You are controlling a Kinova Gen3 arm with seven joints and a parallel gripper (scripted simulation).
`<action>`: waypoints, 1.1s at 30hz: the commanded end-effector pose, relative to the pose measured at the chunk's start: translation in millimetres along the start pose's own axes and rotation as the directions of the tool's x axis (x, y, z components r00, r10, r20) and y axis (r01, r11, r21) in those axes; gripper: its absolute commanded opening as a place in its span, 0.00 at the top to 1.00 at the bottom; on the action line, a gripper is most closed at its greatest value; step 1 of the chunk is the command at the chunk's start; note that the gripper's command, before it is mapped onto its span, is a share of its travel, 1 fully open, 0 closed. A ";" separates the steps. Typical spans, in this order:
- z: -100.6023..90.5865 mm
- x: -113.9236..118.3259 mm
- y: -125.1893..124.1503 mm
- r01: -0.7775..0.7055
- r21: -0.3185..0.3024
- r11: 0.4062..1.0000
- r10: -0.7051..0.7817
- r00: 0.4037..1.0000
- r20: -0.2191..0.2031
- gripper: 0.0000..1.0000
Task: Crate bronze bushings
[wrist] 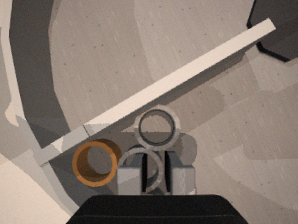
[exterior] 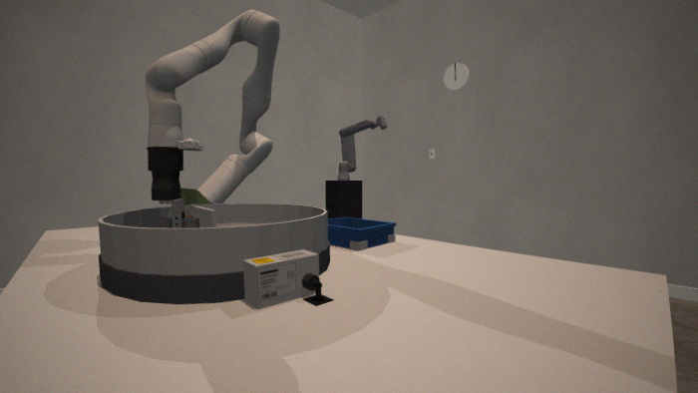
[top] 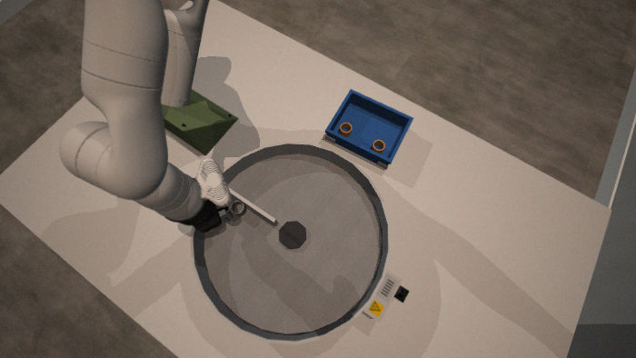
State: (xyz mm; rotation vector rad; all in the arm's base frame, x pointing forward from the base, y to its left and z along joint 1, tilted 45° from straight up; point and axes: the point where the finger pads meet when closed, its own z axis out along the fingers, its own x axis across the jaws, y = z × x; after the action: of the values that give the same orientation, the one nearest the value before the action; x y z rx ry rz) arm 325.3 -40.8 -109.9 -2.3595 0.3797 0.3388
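Top: on the pale bench (top: pixel 500 236) (exterior: pixel 479 329), two bronze bushings (top: pixel 345 128) sit in the blue crate (top: pixel 369 153) (exterior: pixel 360 231); a yellow warning triangle (top: pixel 375 308) marks the drive box (top: pixel 384 295) (exterior: pixel 281 279).

Exterior: its label print (exterior: pixel 275 285) is too small to read; grey walls (exterior: pixel 548 199) carry a clock (exterior: pixel 456 76).

Wrist: the fingers (exterior: pixel 177 211) stand slightly apart over a steel bushing (wrist: pixel 158 172); a bronze one (wrist: pixel 77 163) is at left on the turning table (wrist: pixel 215 75) (top: pixel 336 195) (exterior: pixel 209 249).

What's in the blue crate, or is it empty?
Not empty: two bronze bushings stand inside the blue crate.
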 end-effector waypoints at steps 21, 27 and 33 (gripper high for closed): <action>-0.7 0.5 0.3 0.000 -0.001 1.000 0.000 1.000 -0.002 1.00; -0.8 0.9 0.3 0.000 -0.001 1.000 0.000 1.000 -0.003 1.00; -0.8 0.9 0.3 0.000 -0.001 1.000 0.000 1.000 -0.003 1.00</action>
State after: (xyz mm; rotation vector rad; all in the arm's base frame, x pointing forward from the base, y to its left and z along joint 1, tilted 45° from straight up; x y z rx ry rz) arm 325.7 -40.8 -110.1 -2.3599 0.3799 0.3380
